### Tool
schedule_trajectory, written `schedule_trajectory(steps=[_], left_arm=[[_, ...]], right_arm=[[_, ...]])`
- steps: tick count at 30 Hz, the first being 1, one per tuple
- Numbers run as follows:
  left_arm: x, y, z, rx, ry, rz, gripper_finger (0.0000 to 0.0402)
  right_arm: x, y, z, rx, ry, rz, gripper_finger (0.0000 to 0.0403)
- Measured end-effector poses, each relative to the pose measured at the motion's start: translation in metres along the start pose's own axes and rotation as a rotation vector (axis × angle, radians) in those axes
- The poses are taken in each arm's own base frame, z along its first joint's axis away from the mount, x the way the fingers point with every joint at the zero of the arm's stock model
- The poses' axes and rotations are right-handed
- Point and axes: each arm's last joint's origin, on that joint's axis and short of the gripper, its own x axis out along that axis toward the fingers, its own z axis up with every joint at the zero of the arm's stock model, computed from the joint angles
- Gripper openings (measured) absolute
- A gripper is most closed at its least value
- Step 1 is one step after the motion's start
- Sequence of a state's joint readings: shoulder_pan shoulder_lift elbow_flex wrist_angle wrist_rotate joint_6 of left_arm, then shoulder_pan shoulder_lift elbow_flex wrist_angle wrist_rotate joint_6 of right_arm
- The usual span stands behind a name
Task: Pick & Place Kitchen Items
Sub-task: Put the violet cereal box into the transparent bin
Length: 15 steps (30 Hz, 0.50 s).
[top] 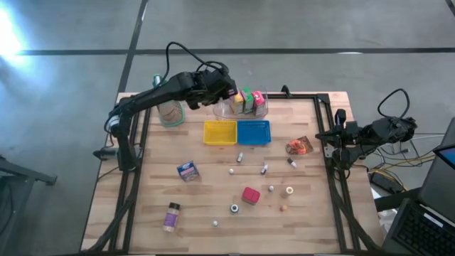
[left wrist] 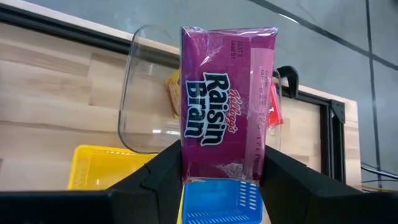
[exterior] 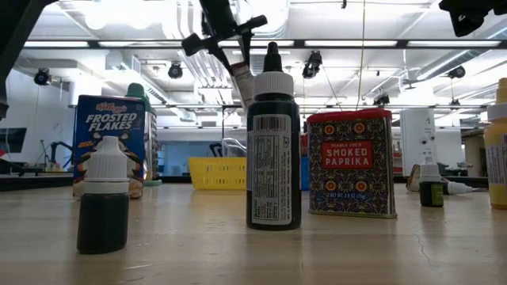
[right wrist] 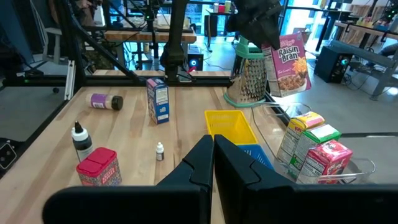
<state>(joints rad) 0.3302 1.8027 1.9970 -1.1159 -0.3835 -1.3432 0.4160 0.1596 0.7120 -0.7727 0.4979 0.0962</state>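
Above clear plastic bin, left pincer clamps purple Raisin Bran carton, long axis upright, bin directly beneath; right pincer closed, well apart.

Overhead, table-level and two wrist views, all sharing the yellow tray.

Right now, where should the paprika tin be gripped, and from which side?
Probably from straight above, jaws closing on the broad flat faces of the paprika tin just under its lid: it stands upright, boxy, with the black bottle apart from it. The left gripper is busy, holding the Raisin Bran box near the clear bin.
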Motion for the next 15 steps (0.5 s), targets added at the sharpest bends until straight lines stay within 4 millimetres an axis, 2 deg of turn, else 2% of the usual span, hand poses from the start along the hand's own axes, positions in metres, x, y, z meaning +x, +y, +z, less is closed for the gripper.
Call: schedule_trajectory(steps=[6, 8, 15], left_arm=[[-0.002, -0.001, -0.009, -0.040, 0.022, -0.006, 0.0184], [-0.003, -0.002, -0.012, -0.007, 0.028, -0.011, 0.0184], [-0.007, -0.002, -0.010, 0.022, 0.044, -0.026, 0.0184]], right_arm=[[0.000, 0.000, 0.000, -0.001, 0.000, 0.000, 0.0008], [0.000, 0.000, 0.000, -0.001, 0.000, 0.000, 0.0008], [0.000, 0.000, 0.000, -0.002, 0.000, 0.000, 0.0008]])
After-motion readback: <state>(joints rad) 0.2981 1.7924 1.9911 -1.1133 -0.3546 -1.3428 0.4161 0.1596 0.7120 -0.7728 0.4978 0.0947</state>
